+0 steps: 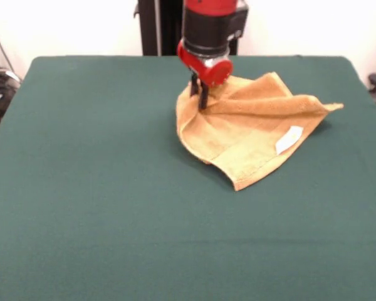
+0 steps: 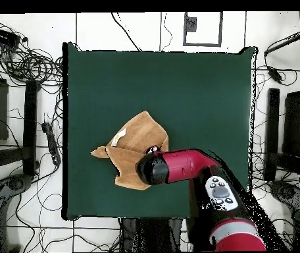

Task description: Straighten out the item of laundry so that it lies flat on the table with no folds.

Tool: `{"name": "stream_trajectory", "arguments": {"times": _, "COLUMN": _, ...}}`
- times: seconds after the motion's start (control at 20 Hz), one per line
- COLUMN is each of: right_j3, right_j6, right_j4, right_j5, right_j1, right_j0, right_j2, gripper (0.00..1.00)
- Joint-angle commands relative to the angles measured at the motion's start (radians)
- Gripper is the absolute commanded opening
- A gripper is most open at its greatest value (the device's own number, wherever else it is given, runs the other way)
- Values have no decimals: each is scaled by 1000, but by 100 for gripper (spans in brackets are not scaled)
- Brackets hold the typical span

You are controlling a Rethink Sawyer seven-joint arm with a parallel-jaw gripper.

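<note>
The orange-tan towel (image 1: 250,128) lies crumpled and folded on the dark green table (image 1: 100,188), right of the middle towards the far side. Its white label (image 1: 289,139) faces up near the right edge. One corner sticks out to the right. My gripper (image 1: 199,94) comes straight down onto the towel's far left part, and its dark fingers stand close together, pinching the cloth, with creases running out from them. In the overhead view the towel (image 2: 134,140) lies left of the arm's black and red wrist (image 2: 156,168), which hides the gripper's tips. The label (image 2: 118,138) shows there too.
The table (image 2: 199,92) spreads wide on all sides of the towel. Cables, stands and dark equipment (image 2: 27,66) lie on the floor round the table. The robot's pedestal (image 1: 160,28) stands behind the far edge.
</note>
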Motion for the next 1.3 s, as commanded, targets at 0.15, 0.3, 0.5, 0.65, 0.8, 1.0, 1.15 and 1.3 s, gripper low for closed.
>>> {"name": "stream_trajectory", "arguments": {"times": 0.15, "right_j3": -130, "right_j6": -557, "right_j4": -161, "right_j5": 92, "right_j1": 34, "right_j0": -225, "right_j2": 331, "gripper": 100}}
{"name": "stream_trajectory", "arguments": {"times": 0.3, "right_j3": -182, "right_j6": -708, "right_j4": -168, "right_j5": 221, "right_j1": 38, "right_j0": -310, "right_j2": 418, "gripper": 100}}
{"name": "stream_trajectory", "arguments": {"times": 0.5, "right_j3": -240, "right_j6": -802, "right_j4": -185, "right_j5": 286, "right_j1": 60, "right_j0": -356, "right_j2": 469, "gripper": 100}}
{"name": "stream_trajectory", "arguments": {"times": 0.65, "right_j3": -286, "right_j6": -867, "right_j4": -184, "right_j5": 331, "right_j1": 64, "right_j0": -366, "right_j2": 486, "gripper": 100}}
{"name": "stream_trajectory", "arguments": {"times": 0.8, "right_j3": -319, "right_j6": -943, "right_j4": -165, "right_j5": 384, "right_j1": 68, "right_j0": -377, "right_j2": 496, "gripper": 100}}
{"name": "stream_trajectory", "arguments": {"times": 1.0, "right_j3": -347, "right_j6": -997, "right_j4": -147, "right_j5": 430, "right_j1": 59, "right_j0": -364, "right_j2": 489, "gripper": 100}}
{"name": "stream_trajectory", "arguments": {"times": 1.15, "right_j3": -319, "right_j6": -904, "right_j4": -145, "right_j5": 381, "right_j1": 30, "right_j0": -320, "right_j2": 445, "gripper": 100}}
{"name": "stream_trajectory", "arguments": {"times": 1.3, "right_j3": -214, "right_j6": -619, "right_j4": -129, "right_j5": 281, "right_j1": -40, "right_j0": -206, "right_j2": 343, "gripper": 100}}
